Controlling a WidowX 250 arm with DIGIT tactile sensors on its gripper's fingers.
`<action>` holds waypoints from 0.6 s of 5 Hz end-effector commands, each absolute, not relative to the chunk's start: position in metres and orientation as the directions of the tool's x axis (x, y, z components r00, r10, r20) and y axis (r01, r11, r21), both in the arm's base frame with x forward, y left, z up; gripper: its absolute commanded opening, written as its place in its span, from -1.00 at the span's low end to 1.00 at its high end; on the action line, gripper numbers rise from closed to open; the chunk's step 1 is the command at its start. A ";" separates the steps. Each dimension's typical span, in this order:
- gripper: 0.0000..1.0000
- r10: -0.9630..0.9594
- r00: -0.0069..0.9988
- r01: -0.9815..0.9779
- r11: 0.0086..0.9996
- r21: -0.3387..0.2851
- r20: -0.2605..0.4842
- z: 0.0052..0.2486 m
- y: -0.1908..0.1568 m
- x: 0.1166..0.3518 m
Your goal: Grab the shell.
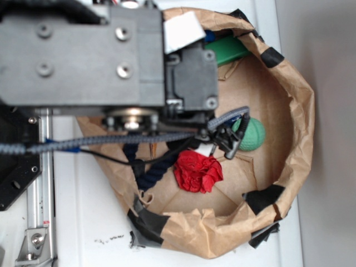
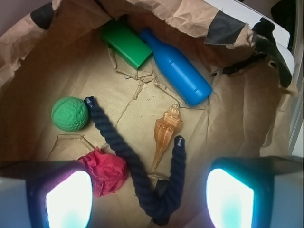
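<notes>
A WidowX arm's pincer (image 2: 147, 194) hangs with its two pads wide apart and nothing between them, above a brown paper nest (image 2: 237, 109) set on a white tabletop (image 1: 83, 228). Closest below it in the wrist view, a dark blue rope (image 2: 137, 171) bends in a U, one cut end just beside the thicker body of the shell (image 2: 166, 133); a red cloth ball (image 2: 107, 171) sits against the rope's other leg. The shell lies flat on the paper floor, roughly mid-nest, knobbly wide end pointing away from the camera, well clear of the tabletop's edges. Farther back are a green ball (image 2: 70, 113), a blue bottle (image 2: 178, 69) and a green block (image 2: 126, 43) against the far paper wall. The sound approach, by this view, is to descend over the shell's thicker body, pads straddling its width, keeping clear of the rope end so it is not pinched along with it.
</notes>
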State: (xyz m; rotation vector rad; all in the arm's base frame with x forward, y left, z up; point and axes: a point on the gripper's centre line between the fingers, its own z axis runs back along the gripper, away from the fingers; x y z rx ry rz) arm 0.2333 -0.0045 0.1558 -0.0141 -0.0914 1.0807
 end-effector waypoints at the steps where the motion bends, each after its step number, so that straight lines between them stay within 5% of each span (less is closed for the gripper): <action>1: 1.00 0.882 0.465 -0.879 0.470 -0.080 0.074 0.157 0.006 0.225; 2: 1.00 0.916 0.358 -0.919 0.380 -0.108 0.181 0.107 0.032 0.225; 3: 1.00 0.935 0.307 -0.943 0.324 -0.076 0.180 0.058 0.046 0.224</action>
